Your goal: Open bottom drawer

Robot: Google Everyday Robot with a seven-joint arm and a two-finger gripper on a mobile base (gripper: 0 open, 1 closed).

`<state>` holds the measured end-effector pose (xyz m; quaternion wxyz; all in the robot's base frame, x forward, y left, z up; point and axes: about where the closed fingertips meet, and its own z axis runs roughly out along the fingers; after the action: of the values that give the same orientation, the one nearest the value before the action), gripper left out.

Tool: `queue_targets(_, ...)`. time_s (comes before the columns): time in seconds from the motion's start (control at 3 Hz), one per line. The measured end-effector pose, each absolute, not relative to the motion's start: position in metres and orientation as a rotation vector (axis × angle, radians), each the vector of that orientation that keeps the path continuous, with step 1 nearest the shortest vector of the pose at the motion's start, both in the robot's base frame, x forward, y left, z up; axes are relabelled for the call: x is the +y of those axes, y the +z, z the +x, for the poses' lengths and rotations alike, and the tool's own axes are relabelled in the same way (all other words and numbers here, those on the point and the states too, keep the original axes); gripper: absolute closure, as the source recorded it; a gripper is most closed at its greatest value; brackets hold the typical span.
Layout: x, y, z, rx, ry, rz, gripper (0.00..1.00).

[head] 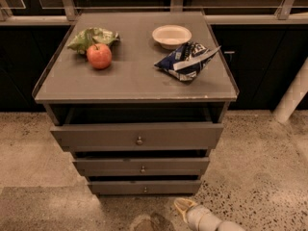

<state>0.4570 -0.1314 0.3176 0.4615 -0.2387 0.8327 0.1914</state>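
The bottom drawer [144, 187] is the slimmest grey-brown front of three, low on the cabinet, with a tiny round knob [145, 189] at its centre. It sits almost flush, only a dark slit showing above it. My gripper [183, 206] is low over the floor at the bottom edge of the view, just in front of and to the right of the bottom drawer's front. It is not touching the drawer. Its yellowish tip points up and left toward the drawer, and the white arm runs off to the lower right.
The mid-sized drawer [142, 166] and the tall top drawer [138, 136] sit above. On the cabinet top [130, 81] lie an apple [99, 56], a green bag [91, 36], a white bowl [172, 35] and a blue chip bag [185, 61]. A white pole [293, 95] stands at the right. The floor is speckled.
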Motion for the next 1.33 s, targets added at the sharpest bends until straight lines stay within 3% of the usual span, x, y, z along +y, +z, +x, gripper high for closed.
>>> queue_targets(1.0, -0.119, 0.287, 0.542, 1.947, 0.422, -0.579, 1.00)
queue_targets(1.33, -0.115, 0.282, 0.538, 1.960, 0.418, -0.586, 1.00)
